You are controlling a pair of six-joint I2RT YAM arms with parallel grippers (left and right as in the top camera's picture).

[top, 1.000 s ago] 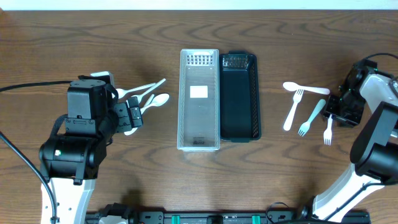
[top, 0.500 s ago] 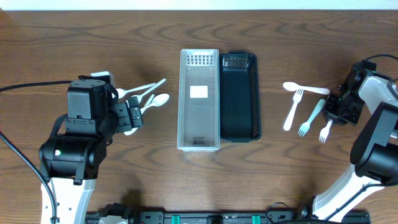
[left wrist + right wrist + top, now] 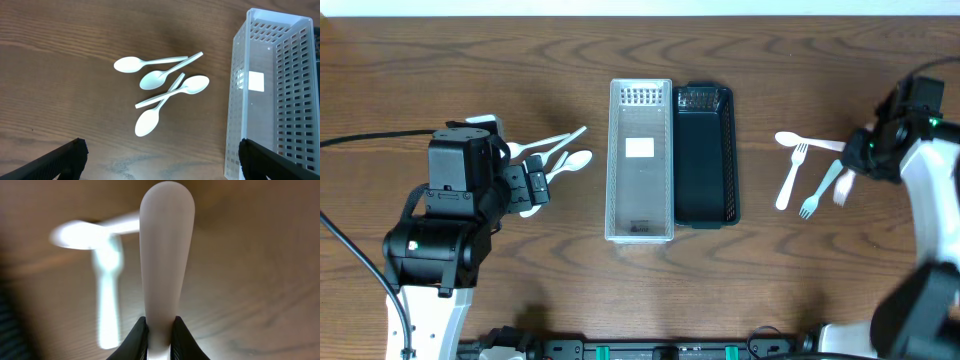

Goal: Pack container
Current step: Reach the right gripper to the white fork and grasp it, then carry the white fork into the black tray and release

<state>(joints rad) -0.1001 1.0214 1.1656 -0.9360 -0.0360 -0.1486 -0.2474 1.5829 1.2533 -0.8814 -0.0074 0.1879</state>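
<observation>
A clear white slotted container (image 3: 640, 228) and a black container (image 3: 705, 160) stand side by side at the table's middle. Several white plastic spoons (image 3: 558, 155) lie left of them and show in the left wrist view (image 3: 165, 90). My left gripper (image 3: 533, 186) is open and empty, hovering near the spoons (image 3: 160, 167). A white fork, a teal fork and one spoon (image 3: 810, 143) lie on the right. My right gripper (image 3: 852, 170) is shut on a white fork (image 3: 841, 190). Its handle (image 3: 165, 255) stands up between the fingers (image 3: 160, 332), lifted off the table.
The clear container's wall (image 3: 270, 100) fills the right side of the left wrist view. A blurred fork (image 3: 107, 295) lies on the wood below my right gripper. Cables run along the table's left edge.
My right gripper has risen and moved toward the back with the white fork, which has left the table. The left arm has not moved.
</observation>
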